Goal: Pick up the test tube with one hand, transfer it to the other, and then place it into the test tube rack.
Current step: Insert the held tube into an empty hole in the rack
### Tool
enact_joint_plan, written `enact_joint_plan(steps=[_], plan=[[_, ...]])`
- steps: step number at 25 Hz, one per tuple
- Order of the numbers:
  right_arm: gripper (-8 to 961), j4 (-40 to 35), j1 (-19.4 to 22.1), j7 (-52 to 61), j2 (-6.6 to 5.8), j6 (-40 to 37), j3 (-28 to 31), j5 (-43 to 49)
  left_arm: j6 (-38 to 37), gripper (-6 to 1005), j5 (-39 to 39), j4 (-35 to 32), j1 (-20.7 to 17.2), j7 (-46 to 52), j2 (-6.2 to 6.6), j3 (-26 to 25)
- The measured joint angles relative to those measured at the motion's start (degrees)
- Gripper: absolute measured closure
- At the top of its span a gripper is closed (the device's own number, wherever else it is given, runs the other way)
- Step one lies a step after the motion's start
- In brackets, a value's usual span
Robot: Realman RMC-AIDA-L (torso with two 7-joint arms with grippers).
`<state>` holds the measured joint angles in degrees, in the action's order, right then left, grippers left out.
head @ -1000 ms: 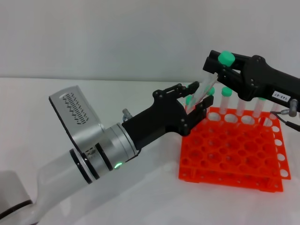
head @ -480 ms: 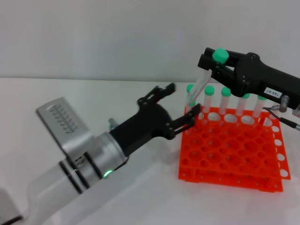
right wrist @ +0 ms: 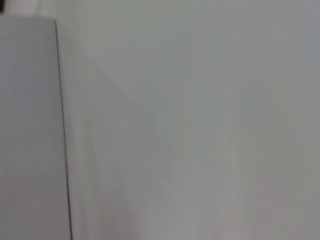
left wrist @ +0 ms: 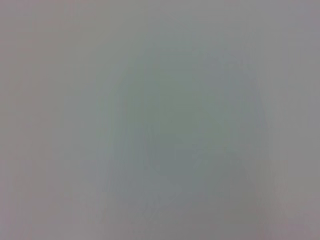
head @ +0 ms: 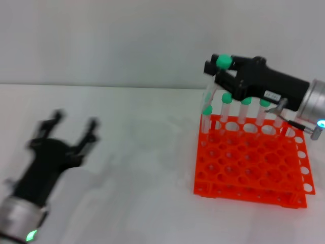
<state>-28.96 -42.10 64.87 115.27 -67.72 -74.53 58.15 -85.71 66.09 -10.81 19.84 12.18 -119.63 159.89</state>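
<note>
In the head view my right gripper (head: 219, 71), black with a small white label, is shut on the test tube (head: 209, 91) just below its green cap. It holds the clear tube nearly upright, slightly tilted, over the back left corner of the orange test tube rack (head: 244, 194). The tube's lower end is close to the rack's top, among the standing tubes. My left gripper (head: 72, 122) is far off at the lower left above the table, open and holding nothing. Neither wrist view shows a task object.
Several other green-capped tubes (head: 246, 109) stand in the rack's back row, right under my right gripper. A white table (head: 142, 152) stretches between my left gripper and the rack. A pale wall rises behind.
My left gripper has let go of the tube and pulled back from the rack to the lower left. My right gripper has shifted left with the tube, now more upright.
</note>
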Motion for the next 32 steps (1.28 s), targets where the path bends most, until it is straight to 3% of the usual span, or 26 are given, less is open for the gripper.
enact_joint_plan(steps=[4, 10, 32], plan=[[745, 0.1, 0.0, 0.0, 0.0, 4.2, -2.5, 0.1, -2.1, 157, 0.9, 0.2, -4.9, -0.5, -0.04, -5.4], [745, 0.4, -0.4, 0.0, 0.05, 8.6, -2.8, 1.6, -3.0, 158, 1.1, 0.4, -8.1, -0.6, -0.12, -9.5], [744, 1.6, 0.1, 0.0, 0.53, 18.1, -5.8, 2.3, -2.3, 162, 1.2, 1.3, -6.6, -0.8, 0.27, -10.7]])
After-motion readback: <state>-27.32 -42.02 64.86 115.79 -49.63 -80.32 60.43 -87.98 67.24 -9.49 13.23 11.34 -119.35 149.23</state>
